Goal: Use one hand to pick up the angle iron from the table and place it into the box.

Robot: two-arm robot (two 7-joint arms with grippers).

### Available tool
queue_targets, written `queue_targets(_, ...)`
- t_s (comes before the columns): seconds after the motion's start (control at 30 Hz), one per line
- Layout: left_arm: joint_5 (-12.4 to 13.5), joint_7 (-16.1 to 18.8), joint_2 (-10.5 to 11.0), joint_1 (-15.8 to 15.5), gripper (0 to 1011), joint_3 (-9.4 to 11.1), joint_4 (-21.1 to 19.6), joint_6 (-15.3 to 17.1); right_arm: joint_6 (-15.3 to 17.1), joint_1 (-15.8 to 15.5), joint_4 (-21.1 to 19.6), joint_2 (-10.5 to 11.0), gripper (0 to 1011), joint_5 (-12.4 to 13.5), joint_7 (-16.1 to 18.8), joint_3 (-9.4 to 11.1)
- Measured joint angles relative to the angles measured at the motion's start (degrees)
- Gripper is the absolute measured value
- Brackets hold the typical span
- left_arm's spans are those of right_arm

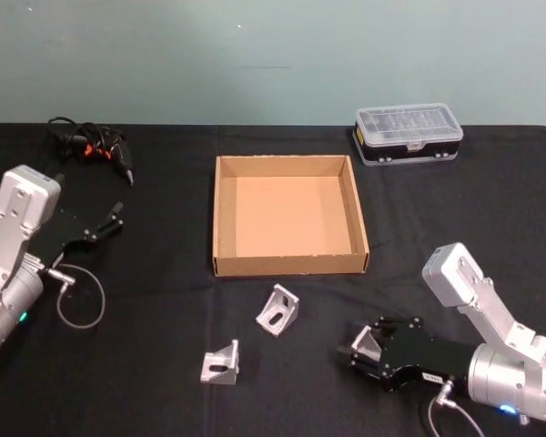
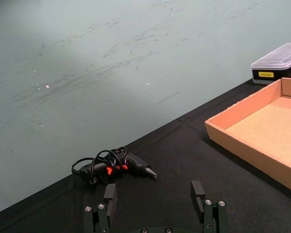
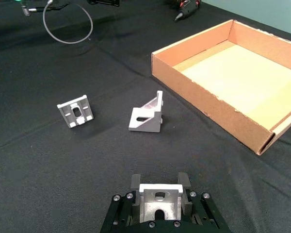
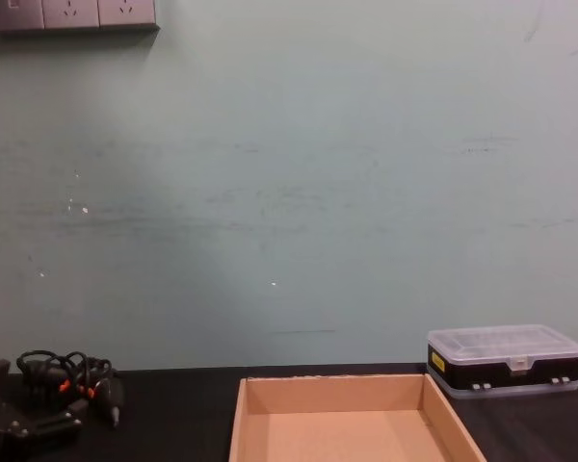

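My right gripper (image 1: 362,350) hovers low over the black table (image 1: 164,273) at the front right, shut on a silver angle iron (image 3: 159,200) that sits between its fingers. Two more angle irons lie loose on the table: one (image 1: 278,310) just in front of the box, the other (image 1: 220,363) further front and left. In the right wrist view they are the angle iron (image 3: 148,115) on the right and the one on the left. The tan cardboard box (image 1: 223,214) stands open at the table's middle with nothing in it. At the left, my left gripper (image 1: 109,219) is parked, open.
A clear-lidded plastic case (image 1: 408,133) sits at the back right, beyond the box. A black tool with tangled cables (image 1: 96,146) lies at the back left. A loop of grey cable (image 1: 80,299) rests by the left arm.
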Motion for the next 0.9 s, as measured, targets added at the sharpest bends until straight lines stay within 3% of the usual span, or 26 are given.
queue_targets(0.27,0.0,0.0,0.0,0.0,1000,0.0,0.0,0.0,-0.16,-1.09,-1.52,0.1,456,0.7,-0.71,1.31)
queue_targets(0.53,0.0,0.0,0.0,0.0,1000,0.0,0.0,0.0,-0.51,-2.39,-6.05,0.54,457,2.59,-3.4,5.24)
queue_targets(0.73,0.0,0.0,0.0,0.0,1000,0.0,0.0,0.0,-0.33,0.12,-7.15,-1.24,456,3.11,-5.4,7.01)
queue_targets(0.9,0.0,0.0,0.0,0.0,1000,0.0,0.0,0.0,0.44,4.66,-5.2,-4.21,456,2.44,-6.66,6.38)
